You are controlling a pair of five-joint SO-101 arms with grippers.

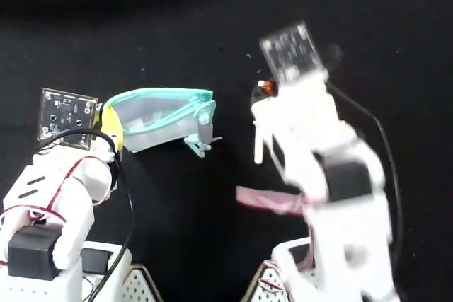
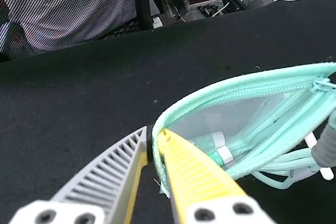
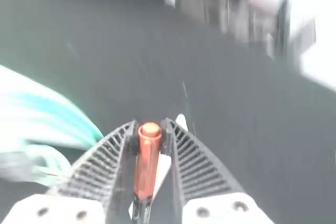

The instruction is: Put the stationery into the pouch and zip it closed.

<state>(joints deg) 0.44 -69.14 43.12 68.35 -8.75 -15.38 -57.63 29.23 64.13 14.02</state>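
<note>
Lab — cables (image 2: 227, 4), black-clothed table (image 1: 177, 26)

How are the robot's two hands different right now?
The left hand pinches the rim of the mint-green pouch; the right hand grips an orange pen. The left hand is part yellow; the right hand looks all grey. The left hand is at the pouch, while the right hand is apart from it, over the black table. Both are shut on something.

Black table (image 1: 212, 26), mesh chair (image 2: 68, 9) behind
</note>
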